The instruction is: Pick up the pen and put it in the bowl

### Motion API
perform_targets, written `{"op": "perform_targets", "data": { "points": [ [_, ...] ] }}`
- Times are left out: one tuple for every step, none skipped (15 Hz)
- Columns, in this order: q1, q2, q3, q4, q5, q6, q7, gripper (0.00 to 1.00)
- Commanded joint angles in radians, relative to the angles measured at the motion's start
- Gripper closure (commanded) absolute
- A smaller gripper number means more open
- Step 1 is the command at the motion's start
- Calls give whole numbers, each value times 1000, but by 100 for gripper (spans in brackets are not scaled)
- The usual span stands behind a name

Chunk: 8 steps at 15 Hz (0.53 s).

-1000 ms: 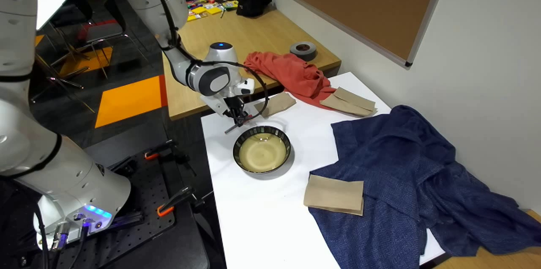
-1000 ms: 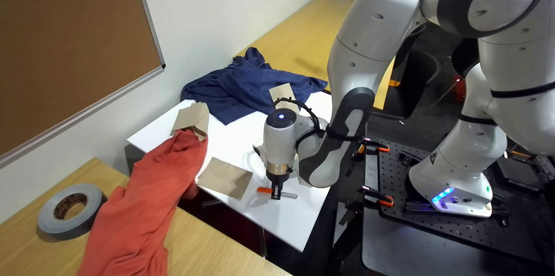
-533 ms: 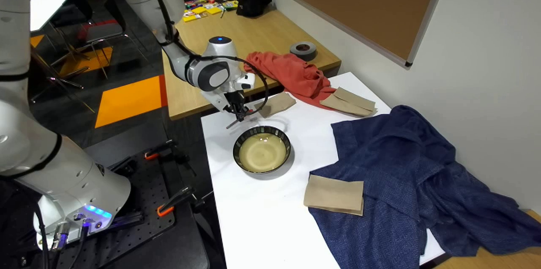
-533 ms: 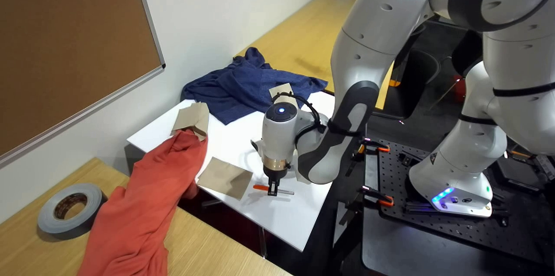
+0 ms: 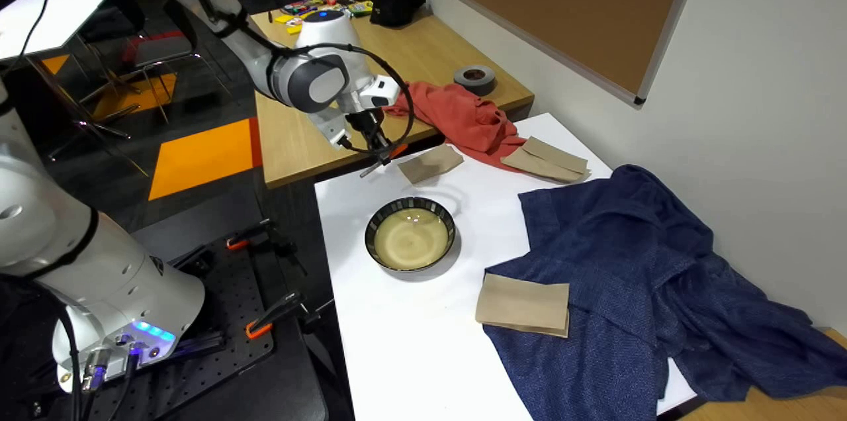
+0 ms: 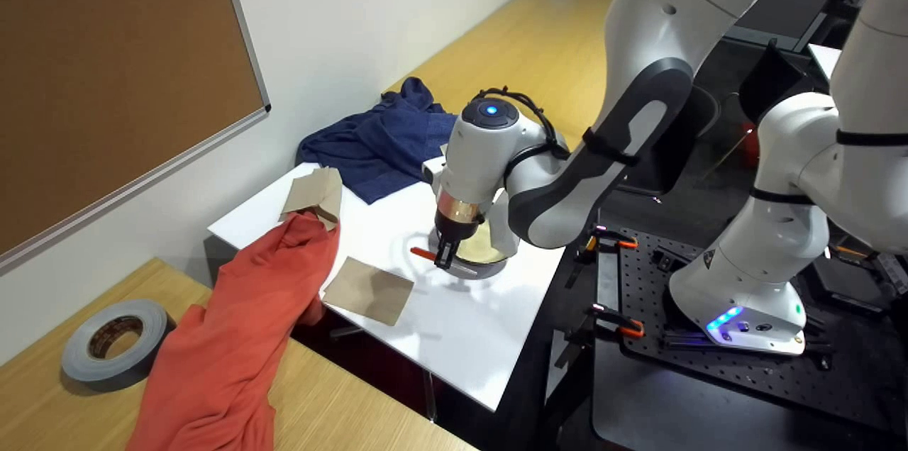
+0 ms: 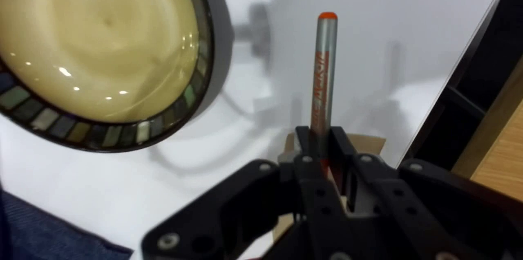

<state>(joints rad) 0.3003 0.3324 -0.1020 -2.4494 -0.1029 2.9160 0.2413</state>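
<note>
Holding the pen point(image 7: 324, 80) in midair: most likely light, stiff and hard to break, perhaps slick enough to swivel if knocked. Pinching it near the middle with the gripper point(image 7: 320, 133), narrowed down on it: a balanced spot to grip, seemingly. Hanging beside the bowl point(image 5: 409, 239), not above it, clear of the white table point(image 5: 410, 348). Next, across and gently down!
</note>
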Motion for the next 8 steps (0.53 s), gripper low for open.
{"op": "perform_targets", "data": {
  "points": [
    [33, -140, -94, -65, -78, -68, 138, 96],
    [22, -156, -106, -64, -101, -86, 171, 96],
    [6, -169, -113, -61, -122, -104, 202, 96],
    [-9, -178, -117, -56, -140, -122, 230, 96],
    [-28, -185, -118, -52, -152, -138, 255, 96],
    [-45, -188, -121, -48, -167, -149, 280, 96],
    [-64, -190, -120, -45, -175, -159, 299, 96],
    [-80, -190, -120, -41, -182, -165, 318, 96]
  ]
}}
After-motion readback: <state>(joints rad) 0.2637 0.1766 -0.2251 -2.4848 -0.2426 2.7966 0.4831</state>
